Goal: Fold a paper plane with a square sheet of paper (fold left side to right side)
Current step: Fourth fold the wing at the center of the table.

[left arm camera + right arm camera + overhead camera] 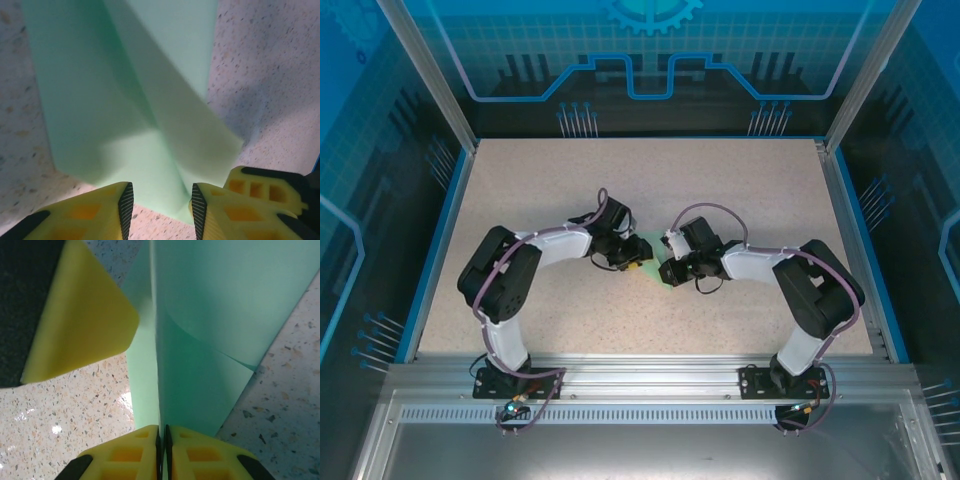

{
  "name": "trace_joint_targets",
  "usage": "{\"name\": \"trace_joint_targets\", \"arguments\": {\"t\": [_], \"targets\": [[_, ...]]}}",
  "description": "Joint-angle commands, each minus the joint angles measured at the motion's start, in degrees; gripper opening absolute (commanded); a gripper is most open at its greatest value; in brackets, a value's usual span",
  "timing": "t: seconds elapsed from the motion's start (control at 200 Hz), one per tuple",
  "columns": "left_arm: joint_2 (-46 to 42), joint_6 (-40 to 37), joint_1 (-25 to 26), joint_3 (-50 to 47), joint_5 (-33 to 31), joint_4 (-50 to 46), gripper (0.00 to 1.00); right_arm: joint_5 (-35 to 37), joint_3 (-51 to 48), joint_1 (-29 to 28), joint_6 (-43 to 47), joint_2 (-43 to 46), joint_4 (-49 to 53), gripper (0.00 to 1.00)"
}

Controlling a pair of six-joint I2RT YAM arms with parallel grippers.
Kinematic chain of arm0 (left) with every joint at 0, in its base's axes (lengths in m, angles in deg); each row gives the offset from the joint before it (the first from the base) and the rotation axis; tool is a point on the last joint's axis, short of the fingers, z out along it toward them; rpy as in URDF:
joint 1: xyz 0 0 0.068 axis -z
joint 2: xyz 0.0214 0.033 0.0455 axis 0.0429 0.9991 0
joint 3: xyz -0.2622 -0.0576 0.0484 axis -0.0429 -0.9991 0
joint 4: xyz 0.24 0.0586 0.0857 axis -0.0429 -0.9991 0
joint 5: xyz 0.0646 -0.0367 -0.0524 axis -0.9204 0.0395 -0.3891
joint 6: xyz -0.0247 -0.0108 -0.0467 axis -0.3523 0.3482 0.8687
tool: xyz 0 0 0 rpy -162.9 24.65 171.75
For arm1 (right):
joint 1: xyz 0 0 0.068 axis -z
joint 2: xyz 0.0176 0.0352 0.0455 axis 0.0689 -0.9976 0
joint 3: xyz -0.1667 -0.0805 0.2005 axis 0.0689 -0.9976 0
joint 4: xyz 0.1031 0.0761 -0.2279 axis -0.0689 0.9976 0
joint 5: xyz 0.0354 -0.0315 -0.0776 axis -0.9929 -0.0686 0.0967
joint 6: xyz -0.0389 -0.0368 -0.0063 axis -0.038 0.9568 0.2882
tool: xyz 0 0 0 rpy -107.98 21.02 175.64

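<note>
Paper sheet (125,100) at bench (750,200) centre: R fingers (142,452) pinched tight on its raised fold; L fingers (125,207) part-open, straddling the crease, contact unclear.

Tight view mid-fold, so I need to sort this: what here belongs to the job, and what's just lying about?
Job: paper; right gripper, shut on the paper's edge; left gripper, open at a raised fold.
Merely there: table; rail.
</note>
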Motion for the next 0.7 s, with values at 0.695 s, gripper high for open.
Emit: {"name": "trace_joint_targets", "arguments": {"t": [0.695], "targets": [[7.8, 1.5, 1.0, 4.5, 1.5, 2.5, 0.41, -5.0, -0.8, 3.1, -1.9, -2.8, -1.7, 0.15]]}}
